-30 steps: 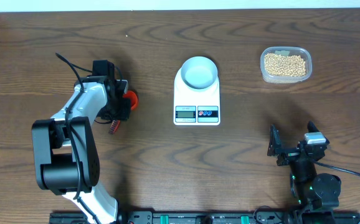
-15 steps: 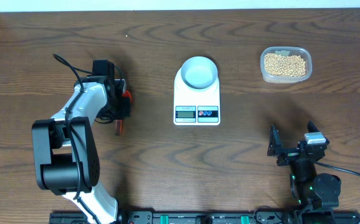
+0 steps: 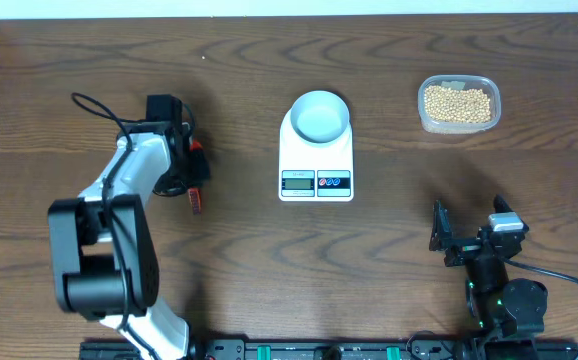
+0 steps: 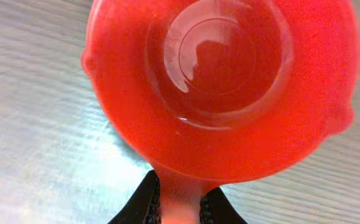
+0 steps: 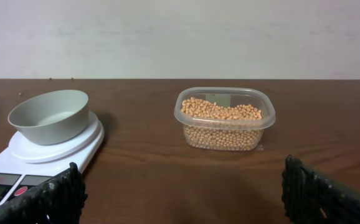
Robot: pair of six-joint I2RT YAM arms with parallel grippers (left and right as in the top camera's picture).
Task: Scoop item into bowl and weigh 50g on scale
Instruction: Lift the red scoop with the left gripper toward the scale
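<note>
One bowl [image 3: 319, 116], one scale [image 3: 316, 160], one tub [image 3: 458, 82] of beans [image 3: 457, 103]; left gripper [image 4: 179, 199] clamps one scoop [image 4: 220, 87]; right gripper [image 5: 183, 196] gapes.

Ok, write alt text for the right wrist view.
A clear plastic tub filled with tan beans sits on a dark wooden table, right of an empty pale bowl resting on a white scale. The right arm's black fingers frame the bottom corners, spread wide apart.

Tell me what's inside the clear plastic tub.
Tan-yellow beans lie heaped in the clear tub, close to its rim. Nothing else shows among them. The tub's floor, and anything buried in the heap, is covered by the beans.
</note>
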